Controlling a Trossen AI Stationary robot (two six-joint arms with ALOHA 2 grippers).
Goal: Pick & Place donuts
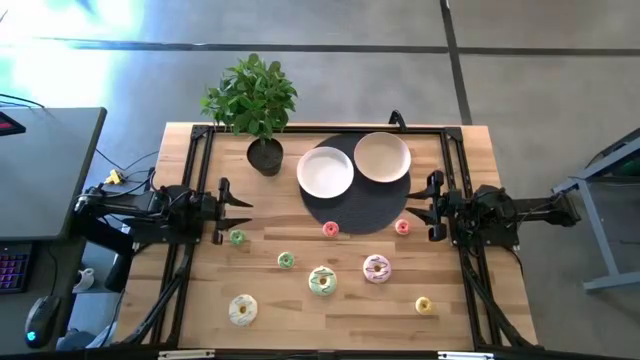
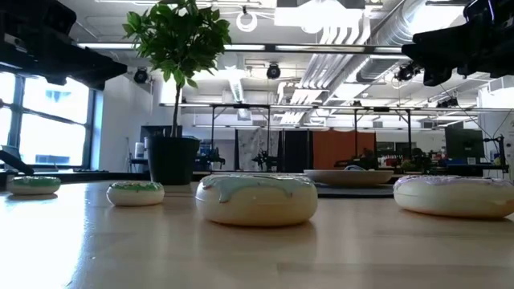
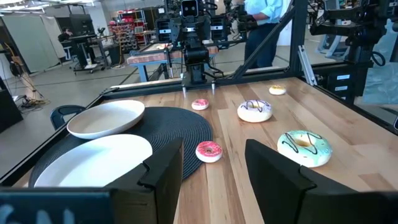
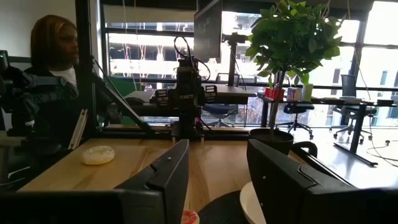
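Grey concrete floor [image 1: 520, 90], big bright windows [image 4: 155, 46], ceiling ducts [image 2: 353, 32] overhead.

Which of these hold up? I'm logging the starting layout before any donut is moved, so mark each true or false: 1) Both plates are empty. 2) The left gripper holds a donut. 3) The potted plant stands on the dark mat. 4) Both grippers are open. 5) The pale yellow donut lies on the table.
1) True: the white plate and the cream plate hold nothing.
2) False: the left gripper is empty, away from every donut.
3) False: the potted plant stands on the bare wood beside the dark mat.
4) True: the right gripper is open too.
5) True: the pale yellow donut lies on the table.
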